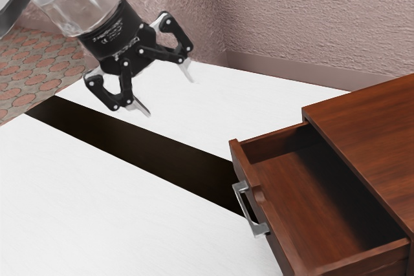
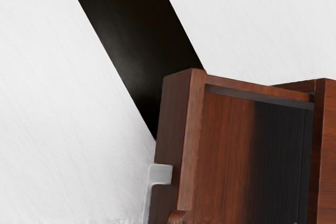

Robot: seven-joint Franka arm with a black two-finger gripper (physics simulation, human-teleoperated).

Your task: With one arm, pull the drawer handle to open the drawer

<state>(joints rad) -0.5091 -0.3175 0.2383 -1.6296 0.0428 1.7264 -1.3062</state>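
The drawer [image 1: 310, 205] is seen pulled well out of the cabinet [image 1: 369, 121] at the exterior view's lower right, its wooden inside laid open from above. The handle [image 1: 248, 208], a silver bar, is fixed to the drawer front, which faces the exterior view's left.

The gripper [image 1: 167, 92] is held above the surface [image 1: 97, 211], well apart from the handle, toward the exterior view's upper left. Its 2 fingers are spread wide and nothing is gripped between them.

Between gripper and handle open white surface is seen, crossed by 1 dark strip [image 1: 129, 143] that runs up to the drawer front. Behind the surface, a textured wall [image 1: 310, 11] and a tiled floor [image 1: 39, 63] are seen.

The cabinet and the drawer's near corner are cut off by the exterior view's edges, as is the arm above the gripper. In the wrist view the drawer [image 2: 226, 150], the strip [image 2: 136, 40] and the surface [image 2: 52, 103] are shown from above. Only the upper end of the handle [image 2: 157, 182] is caught there; the rest is cut off.
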